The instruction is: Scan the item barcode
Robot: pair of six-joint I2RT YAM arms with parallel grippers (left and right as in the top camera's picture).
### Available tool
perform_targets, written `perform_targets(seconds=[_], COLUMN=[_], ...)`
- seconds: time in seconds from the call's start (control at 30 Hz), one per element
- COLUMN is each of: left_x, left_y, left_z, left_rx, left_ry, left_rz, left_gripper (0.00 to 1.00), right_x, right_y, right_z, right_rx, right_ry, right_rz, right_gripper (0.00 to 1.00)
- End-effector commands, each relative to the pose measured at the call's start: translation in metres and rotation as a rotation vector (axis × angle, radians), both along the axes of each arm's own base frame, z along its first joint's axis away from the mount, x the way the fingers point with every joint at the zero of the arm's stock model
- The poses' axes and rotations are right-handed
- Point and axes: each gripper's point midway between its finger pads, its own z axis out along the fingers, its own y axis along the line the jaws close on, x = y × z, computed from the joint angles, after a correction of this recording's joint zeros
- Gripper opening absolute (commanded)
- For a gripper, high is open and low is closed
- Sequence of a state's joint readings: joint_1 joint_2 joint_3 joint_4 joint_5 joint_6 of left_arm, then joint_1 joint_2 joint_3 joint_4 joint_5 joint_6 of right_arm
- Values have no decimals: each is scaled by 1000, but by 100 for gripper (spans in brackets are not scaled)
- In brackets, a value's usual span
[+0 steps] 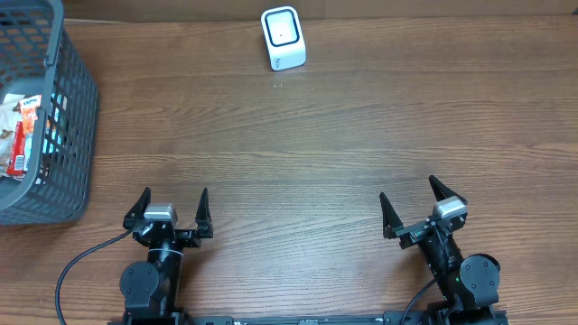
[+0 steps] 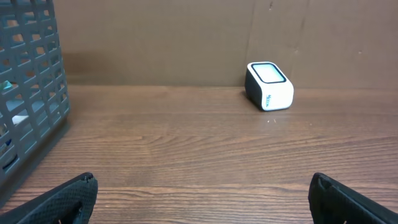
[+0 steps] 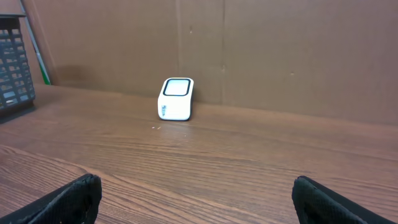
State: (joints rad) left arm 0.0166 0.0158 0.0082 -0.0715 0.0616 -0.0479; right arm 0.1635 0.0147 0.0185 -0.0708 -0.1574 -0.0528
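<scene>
Only overhead, packets in basket, wrist-level, scanner lettering

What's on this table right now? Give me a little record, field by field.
scanner: white, far side of table
basket: grey, far left, holds packets
left tool: open, empty, near edge
right tool: open, empty, near edge
scanning: not yet begun, nothing picked up

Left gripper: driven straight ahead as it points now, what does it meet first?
Likely nothing: the open left gripper aims between the grey plastic mesh basket and the white box scanner, over bare wooden table toward the brown back panel.
</scene>
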Motion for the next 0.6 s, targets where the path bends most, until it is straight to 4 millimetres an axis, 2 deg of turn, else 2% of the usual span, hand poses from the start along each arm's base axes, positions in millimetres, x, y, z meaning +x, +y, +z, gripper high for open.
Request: perform_targets(seconds=[0.0, 0.37, 0.43, 0.57], left_x=[0, 0, 0, -2], left_y=[3, 10, 10, 10], left_z=[1, 5, 13, 43], left_rx=[24, 83, 83, 81], left_ry=[-8, -22, -51, -145], left_rz=[17, 57, 57, 61], left_gripper=[100, 100, 100, 100], right_x=[0, 0, 0, 0], right_y=[0, 0, 0, 0], right_z=[-2, -2, -2, -2], right_rx=[1, 1, 1, 1], right_ry=[-4, -4, -4, -4], right_rz=[-1, -1, -1, -1], right_gripper=[100, 100, 100, 100])
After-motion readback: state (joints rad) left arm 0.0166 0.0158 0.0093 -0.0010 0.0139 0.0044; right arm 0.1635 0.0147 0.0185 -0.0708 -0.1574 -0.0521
